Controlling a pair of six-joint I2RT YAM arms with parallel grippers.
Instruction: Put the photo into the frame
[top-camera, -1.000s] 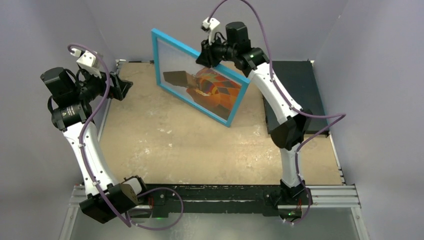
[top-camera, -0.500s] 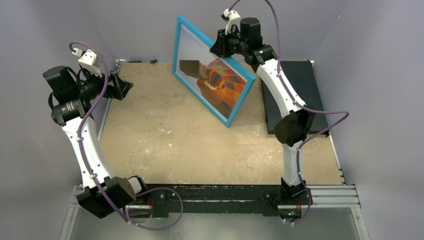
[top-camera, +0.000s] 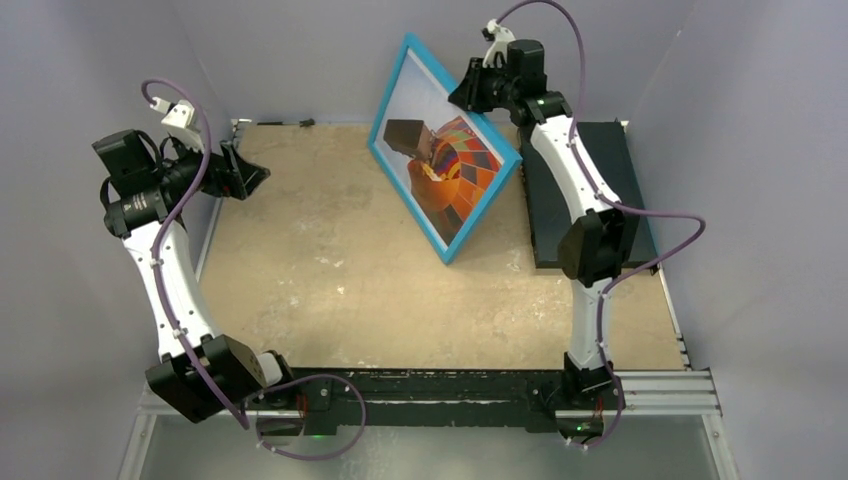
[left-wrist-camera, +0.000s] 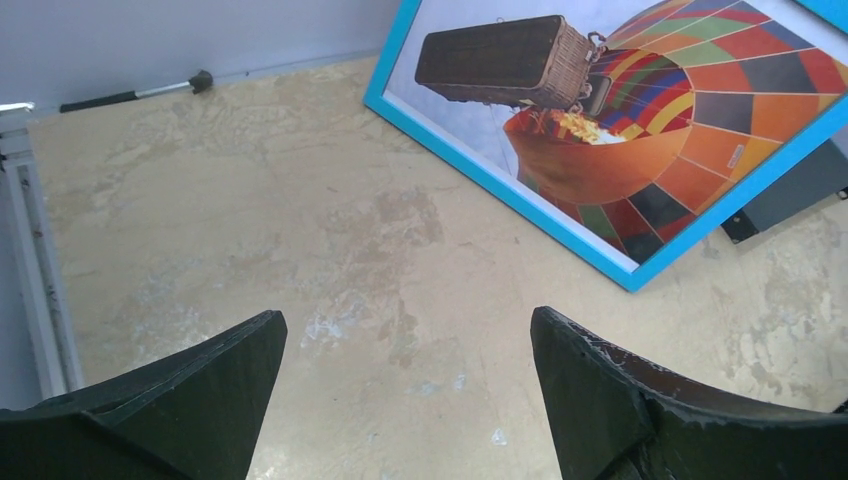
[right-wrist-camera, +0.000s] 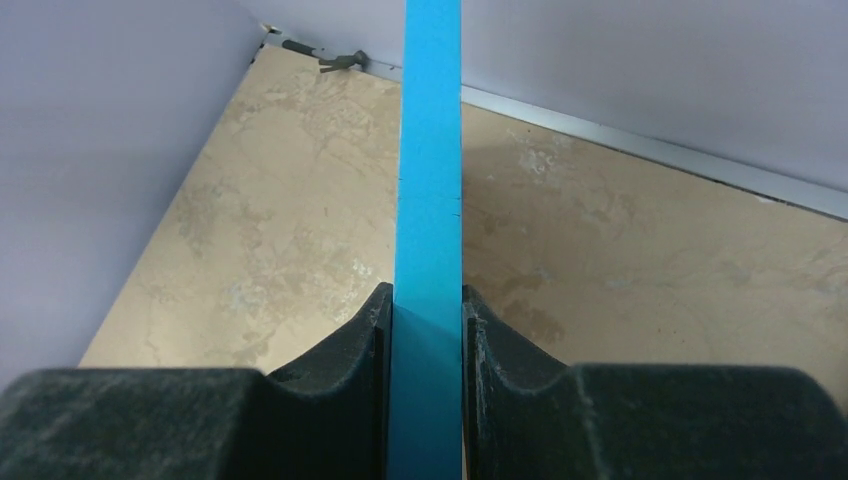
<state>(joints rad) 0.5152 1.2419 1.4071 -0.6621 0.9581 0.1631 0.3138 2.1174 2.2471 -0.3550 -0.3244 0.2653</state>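
There is 1 frame (top-camera: 410, 204), with 1 photo (top-camera: 450, 165) in it. 1 dark mat (top-camera: 615, 170) lies at the desk's (top-camera: 330, 280) right edge, and 1 thin dark rod (top-camera: 300, 122) at its far edge. There are 2 grippers: left gripper (top-camera: 250, 178) and right gripper (top-camera: 465, 95).

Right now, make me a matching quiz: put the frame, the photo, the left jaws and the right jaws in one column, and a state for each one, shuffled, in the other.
Things:
1. frame
2. photo
3. left jaws
4. right jaws

States:
A. wide open, holding nothing
B. shows a hot-air balloon, sits inside the blue border
C. shut on a blue edge
D. held up on edge, tilted

Pairs: 1-D, 2-B, 3-A, 4-C
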